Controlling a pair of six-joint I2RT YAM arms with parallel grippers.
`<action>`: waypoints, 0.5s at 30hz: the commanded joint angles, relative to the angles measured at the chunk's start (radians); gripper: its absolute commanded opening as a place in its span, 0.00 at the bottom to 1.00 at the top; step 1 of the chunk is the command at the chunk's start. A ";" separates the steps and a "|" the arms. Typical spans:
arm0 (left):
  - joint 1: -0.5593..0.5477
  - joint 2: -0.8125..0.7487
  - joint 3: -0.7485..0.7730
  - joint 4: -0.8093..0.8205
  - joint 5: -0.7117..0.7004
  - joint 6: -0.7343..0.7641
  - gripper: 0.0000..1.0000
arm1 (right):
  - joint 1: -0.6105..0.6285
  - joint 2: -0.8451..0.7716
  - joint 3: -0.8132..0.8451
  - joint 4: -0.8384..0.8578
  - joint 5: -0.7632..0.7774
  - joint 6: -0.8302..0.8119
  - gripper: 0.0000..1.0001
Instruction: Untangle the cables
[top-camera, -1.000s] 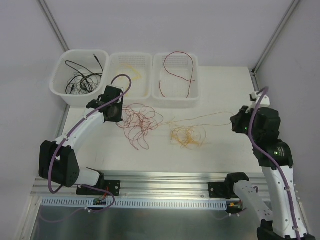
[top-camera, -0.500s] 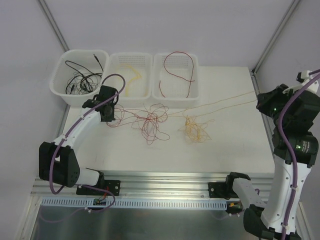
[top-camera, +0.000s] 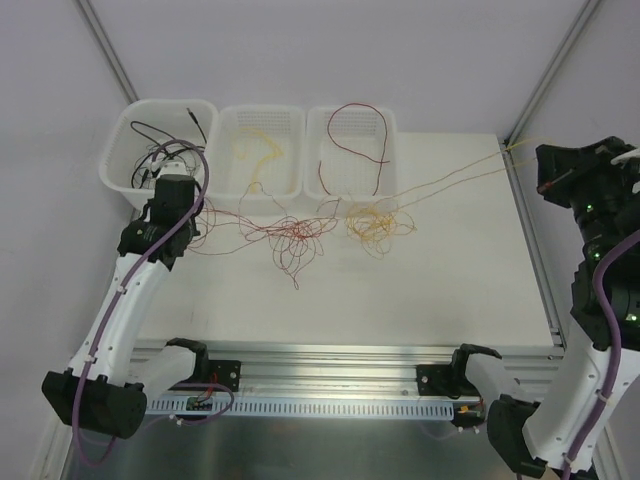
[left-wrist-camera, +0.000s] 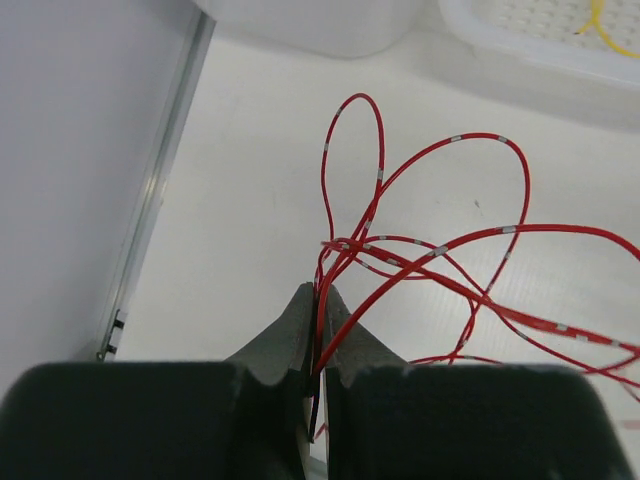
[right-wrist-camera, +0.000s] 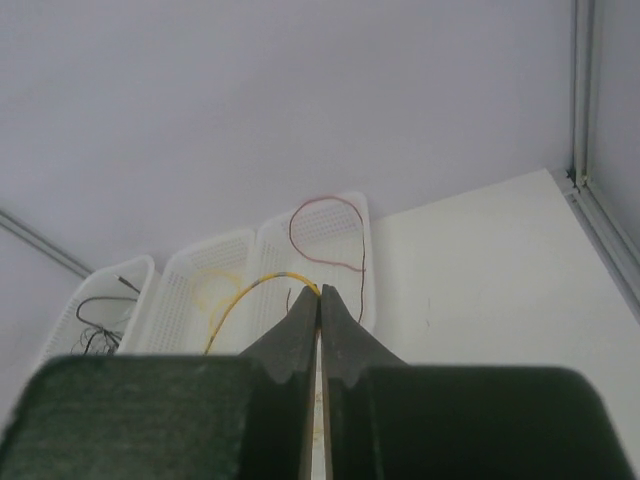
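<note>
The cables lie on the white table in two joined tangles, a red tangle (top-camera: 295, 236) and a yellow tangle (top-camera: 375, 222), just in front of the bins. My left gripper (top-camera: 188, 232) (left-wrist-camera: 320, 296) is at the table's left side, shut on a red cable (left-wrist-camera: 430, 250) whose strands run right into the red tangle. My right gripper (top-camera: 538, 154) (right-wrist-camera: 320, 292) is raised at the far right, shut on a yellow cable (right-wrist-camera: 240, 298). Two taut yellow strands (top-camera: 450, 180) stretch from it down to the yellow tangle.
Three white bins stand along the back. The left bin (top-camera: 118, 166) holds black cables, the middle bin (top-camera: 228, 160) yellow ones, the right bin (top-camera: 392, 170) a red one. A metal frame rail (left-wrist-camera: 160, 200) borders the table's left edge, a corner post (top-camera: 545, 85) the right.
The left gripper pulled its red cable left and up; the right gripper rose and swung far right with its yellow cable. Both tangles slid toward the bins and stretched out.
</note>
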 joint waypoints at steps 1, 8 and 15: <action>0.003 -0.070 0.031 -0.036 0.149 -0.021 0.00 | -0.011 -0.054 -0.170 -0.003 -0.120 0.010 0.03; 0.005 -0.163 0.010 -0.034 0.361 0.009 0.00 | 0.032 -0.229 -0.777 0.006 -0.303 -0.015 0.12; 0.005 -0.179 -0.145 -0.036 0.366 -0.071 0.25 | 0.182 -0.236 -1.019 -0.049 -0.231 -0.076 0.66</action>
